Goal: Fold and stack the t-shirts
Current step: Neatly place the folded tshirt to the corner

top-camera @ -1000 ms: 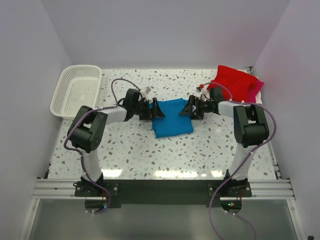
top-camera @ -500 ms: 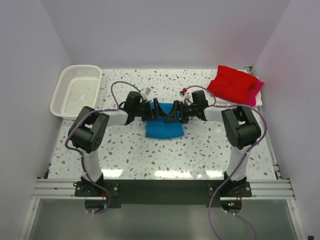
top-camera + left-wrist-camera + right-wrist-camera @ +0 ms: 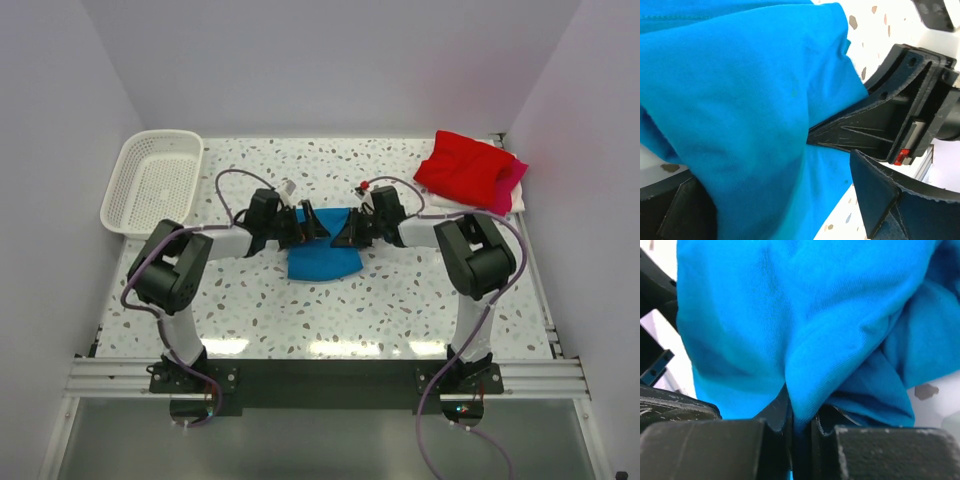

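— Status of the stack at inspection?

— The red t-shirt (image 3: 465,170) lay as a folded pad at the far right corner of the tabletop (image 3: 300,310). It rested on the magenta-pink t-shirt (image 3: 512,182), of which only an edge showed. I judged those two done.

— And the third?

— The blue t-shirt (image 3: 322,258) sat mid-tabletop, well apart from that pile, bunched between both arms. The right fingers (image 3: 715,450) were pressed together on a raised fold of its cloth. The left fingers (image 3: 880,200) stood spread with cloth lying between them, gripping nothing.

— Outstanding work?

— In my judgement the blue fold was midway. It needed finishing and squaring, then carrying over onto the red. The white basket (image 3: 155,185) at the far left played no visible part.
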`<state>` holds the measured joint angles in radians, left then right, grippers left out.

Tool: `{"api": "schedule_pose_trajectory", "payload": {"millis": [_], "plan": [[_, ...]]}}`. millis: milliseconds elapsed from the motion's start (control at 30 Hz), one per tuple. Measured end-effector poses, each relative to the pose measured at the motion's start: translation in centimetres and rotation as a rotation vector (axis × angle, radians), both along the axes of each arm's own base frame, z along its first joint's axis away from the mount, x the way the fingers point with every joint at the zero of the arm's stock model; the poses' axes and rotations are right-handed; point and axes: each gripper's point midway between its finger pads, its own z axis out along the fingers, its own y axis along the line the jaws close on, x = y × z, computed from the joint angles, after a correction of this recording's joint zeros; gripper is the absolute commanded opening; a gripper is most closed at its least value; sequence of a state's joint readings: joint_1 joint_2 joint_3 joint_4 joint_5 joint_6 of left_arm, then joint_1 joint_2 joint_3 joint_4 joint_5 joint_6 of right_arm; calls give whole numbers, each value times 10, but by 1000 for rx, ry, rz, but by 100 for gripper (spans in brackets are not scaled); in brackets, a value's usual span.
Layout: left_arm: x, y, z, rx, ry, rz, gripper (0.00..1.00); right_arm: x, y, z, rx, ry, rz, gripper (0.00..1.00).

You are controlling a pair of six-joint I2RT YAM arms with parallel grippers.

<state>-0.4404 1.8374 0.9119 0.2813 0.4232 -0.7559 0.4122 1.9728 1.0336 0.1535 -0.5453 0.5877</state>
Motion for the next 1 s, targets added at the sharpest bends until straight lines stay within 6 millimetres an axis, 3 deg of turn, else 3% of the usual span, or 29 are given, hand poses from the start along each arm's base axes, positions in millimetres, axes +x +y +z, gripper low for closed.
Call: {"api": "schedule_pose_trajectory", "payload": {"millis": [167, 333, 467, 567, 667, 767, 1000], "plan": [[2, 16, 3, 40, 11, 21, 100, -1, -13, 3, -99, -18, -24, 0], [20, 58, 26, 90, -29, 92, 100, 7, -45, 12, -273, -29, -36, 0], [29, 84, 50, 113, -83, 122, 100, 33, -68, 41, -360, -75, -36, 0], [25, 93, 60, 128, -106, 120, 100, 60, -79, 76, -390, -150, -48, 0], [11, 96, 56, 137, -99, 102, 100, 83, -90, 108, -407, -224, -69, 0], [-6, 99, 41, 149, -58, 79, 100, 103, -100, 133, -413, -277, -95, 0], [-41, 106, 6, 178, 46, 60, 100, 144, -132, 148, -458, -307, -170, 0]]}}
